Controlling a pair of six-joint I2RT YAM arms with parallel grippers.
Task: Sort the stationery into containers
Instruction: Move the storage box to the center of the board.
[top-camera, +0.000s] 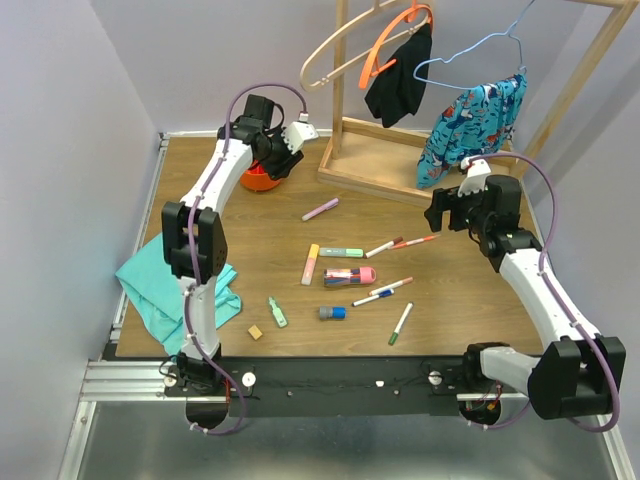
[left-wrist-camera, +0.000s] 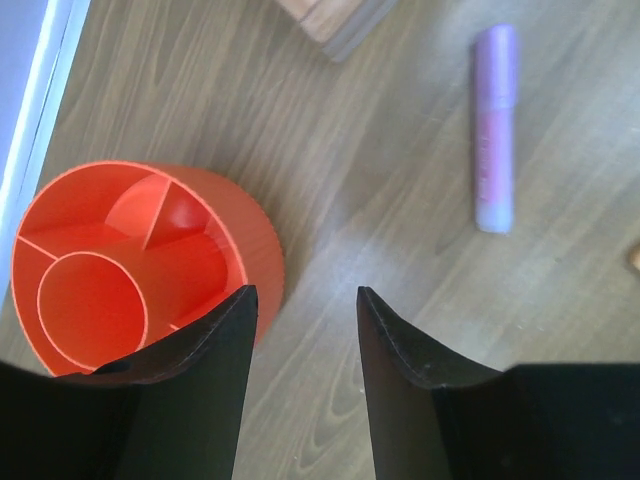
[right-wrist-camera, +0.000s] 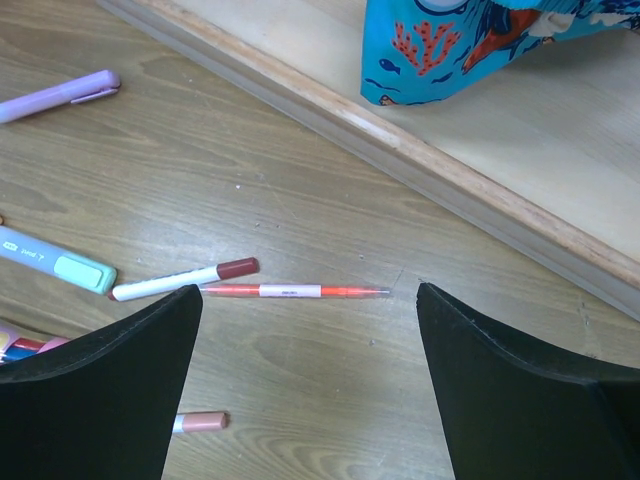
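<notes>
The round orange organiser (top-camera: 262, 180) (left-wrist-camera: 120, 260) stands at the table's far left, its cup and ring compartments empty where they show. My left gripper (top-camera: 272, 160) (left-wrist-camera: 305, 292) hangs over its right edge, jaws partly apart with only bare wood between them. A purple highlighter (top-camera: 320, 210) (left-wrist-camera: 495, 130) lies to the right. My right gripper (top-camera: 445, 210) (right-wrist-camera: 310, 290) is open wide above an orange pen (top-camera: 414, 241) (right-wrist-camera: 295, 291) and a dark-red-capped marker (top-camera: 384, 247) (right-wrist-camera: 185, 280). Mid-table lie a green highlighter (top-camera: 342, 252), yellow highlighter (top-camera: 311, 264), pink-and-dark tube (top-camera: 350, 275), several thin markers, a blue-grey piece (top-camera: 332, 313) and a tan cube (top-camera: 256, 331).
A teal folded cloth (top-camera: 170, 285) lies at the left front edge. The wooden clothes rack base (top-camera: 385, 160) (right-wrist-camera: 450, 180) stands at the back right, with a blue patterned garment (top-camera: 475, 125) and a black one (top-camera: 400, 80) hanging over it.
</notes>
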